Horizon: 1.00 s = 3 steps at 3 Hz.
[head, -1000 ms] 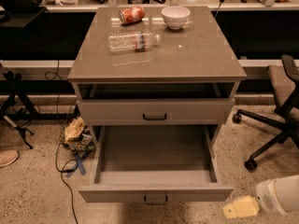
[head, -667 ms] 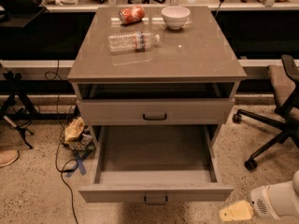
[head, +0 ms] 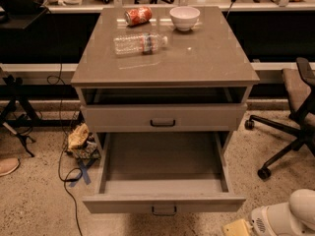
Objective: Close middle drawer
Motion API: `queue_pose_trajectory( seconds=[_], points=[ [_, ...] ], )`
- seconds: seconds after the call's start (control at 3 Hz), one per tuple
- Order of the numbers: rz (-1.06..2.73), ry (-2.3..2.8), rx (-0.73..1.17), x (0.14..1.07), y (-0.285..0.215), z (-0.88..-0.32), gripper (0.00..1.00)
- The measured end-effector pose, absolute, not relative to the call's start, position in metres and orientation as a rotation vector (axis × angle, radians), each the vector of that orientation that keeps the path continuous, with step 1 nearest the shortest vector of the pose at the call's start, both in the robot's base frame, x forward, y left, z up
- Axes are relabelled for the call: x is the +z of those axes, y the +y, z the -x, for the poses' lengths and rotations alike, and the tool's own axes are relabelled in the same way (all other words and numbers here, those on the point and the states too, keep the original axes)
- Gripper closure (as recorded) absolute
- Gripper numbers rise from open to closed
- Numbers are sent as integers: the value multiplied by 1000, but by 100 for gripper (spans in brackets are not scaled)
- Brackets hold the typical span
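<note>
The middle drawer point(head: 164, 200) is pulled far out of the grey-taupe cabinet point(head: 165, 58). It is a wide, shallow, empty box, and its flat front carries a small dark bar handle point(head: 164, 210). Above it, the top drawer point(head: 163, 117) is pushed in. The lowest drawer is hidden under the open one. My gripper point(head: 237, 227) shows as a yellowish tip on a white arm point(head: 290, 215) at the bottom right corner. It is low and to the right of the open drawer's front, and does not touch it.
On the cabinet top lie a clear plastic bottle point(head: 140, 43), a red can point(head: 138, 15) and a white bowl point(head: 184, 17). An office chair point(head: 290, 127) stands to the right. Cables and a crumpled bag point(head: 78, 139) lie on the floor to the left.
My gripper and arm have shifted a little left and lower in the view, closer to the open drawer's front right corner. The drawer has not moved.
</note>
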State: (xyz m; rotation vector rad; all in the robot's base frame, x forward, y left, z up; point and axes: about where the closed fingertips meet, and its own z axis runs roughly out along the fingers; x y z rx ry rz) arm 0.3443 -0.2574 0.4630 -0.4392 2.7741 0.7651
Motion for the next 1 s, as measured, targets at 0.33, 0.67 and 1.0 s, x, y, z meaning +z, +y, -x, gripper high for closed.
queue_pose_trajectory(
  seconds=[0.33, 0.67, 1.0],
  points=[
    [435, 2739, 772, 429, -249, -363, 66],
    [411, 2686, 758, 404, -236, -397, 89],
    [369, 2614, 715, 390, -219, -440, 100]
  ],
)
